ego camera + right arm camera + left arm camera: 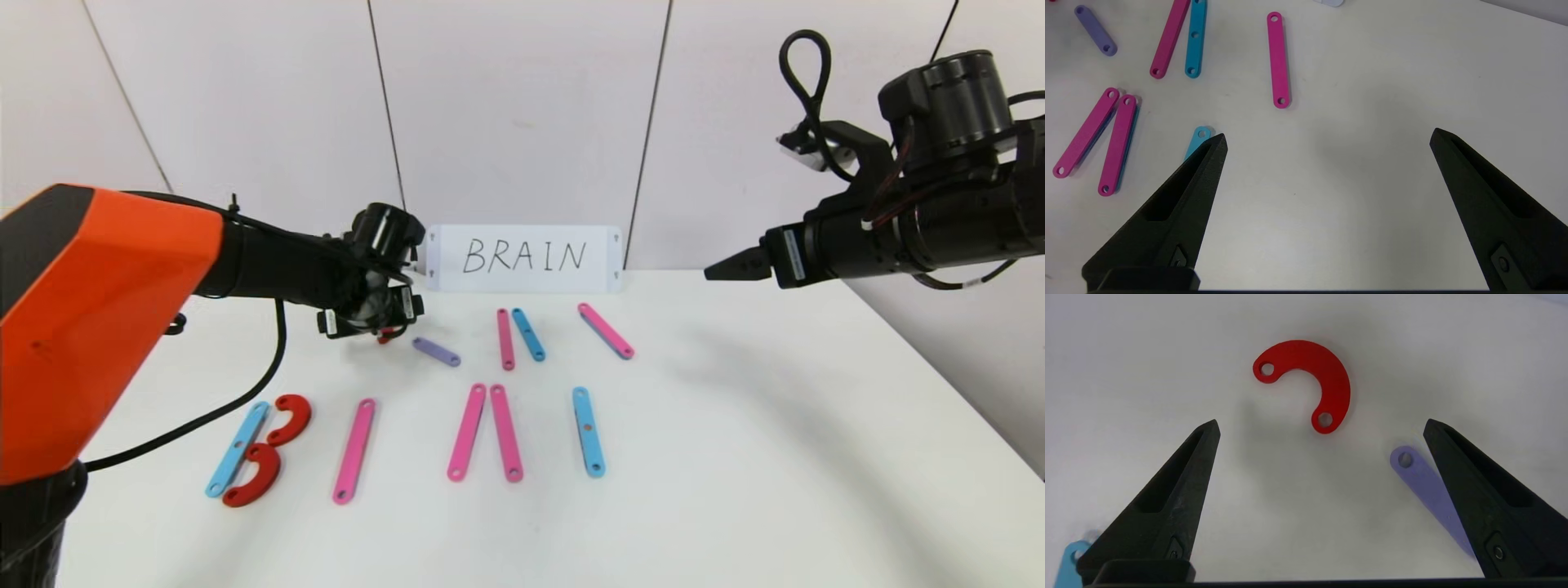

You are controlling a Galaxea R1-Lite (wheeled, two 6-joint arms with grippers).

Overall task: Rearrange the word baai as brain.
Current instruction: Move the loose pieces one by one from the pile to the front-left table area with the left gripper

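The word lies along the table's front: a blue strip [237, 448] with two red curves [290, 418] forming a B, a lone pink strip [354, 450], two pink strips [467, 431] meeting at the top, and a blue strip [588, 431]. Farther back lie a purple strip [436, 352], a pink [506, 339] and blue pair, and another pink strip [606, 331]. My left gripper [384, 327] hovers open at the back left, just above a third red curve [1323, 375], with the purple strip [1429, 490] beside one finger. My right gripper [1329, 134] is open and empty.
A white card [522, 257] with BRAIN handwritten on it stands against the back wall. My right gripper [722, 268] hangs high over the back right of the white table [775, 425]. The left arm's black cable [245, 400] trails near the B.
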